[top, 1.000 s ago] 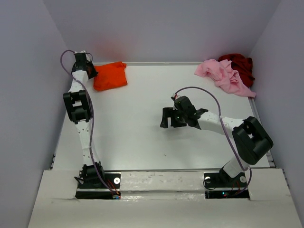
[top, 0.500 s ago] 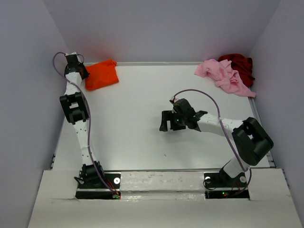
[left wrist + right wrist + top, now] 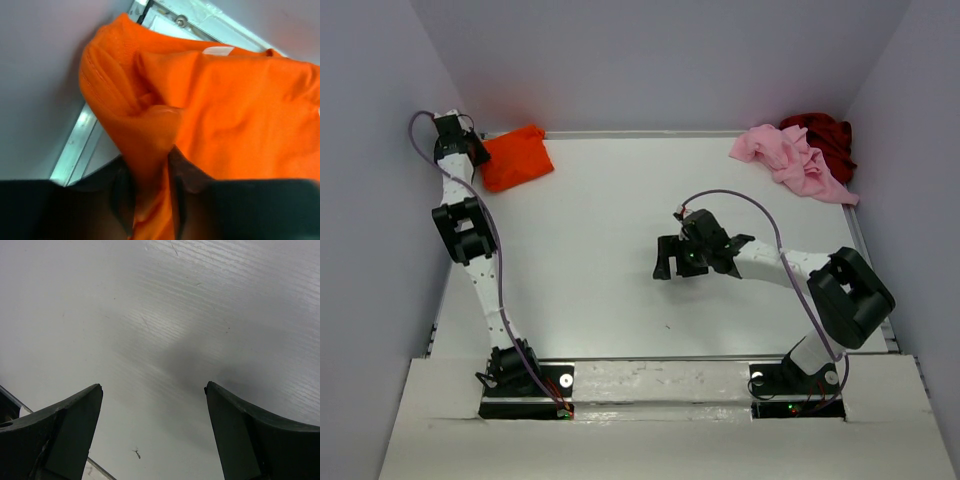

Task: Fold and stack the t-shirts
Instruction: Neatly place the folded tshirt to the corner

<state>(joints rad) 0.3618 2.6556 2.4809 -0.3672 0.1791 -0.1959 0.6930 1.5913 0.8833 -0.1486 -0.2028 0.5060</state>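
The orange t-shirt (image 3: 515, 158) lies as a folded bundle in the far left corner of the counter (image 3: 600, 220), close to the back edge. The left gripper (image 3: 470, 150) is at the left end of this bundle, next to the side wall. In the left wrist view its jaws are narrow, and a thick fold of the orange cloth stands between them and touches both fingers (image 3: 122, 192), so the gripper holds the shirt by this fold.

The pink t-shirt (image 3: 790, 155) lies crumpled in the far right corner. The dark red t-shirt (image 3: 825, 135) is behind it, touching it and partly under it.

The right gripper (image 3: 678, 265) is over the middle of the counter, well apart from all three shirts. Its jaws are wide, and between them only the bare white surface shows.
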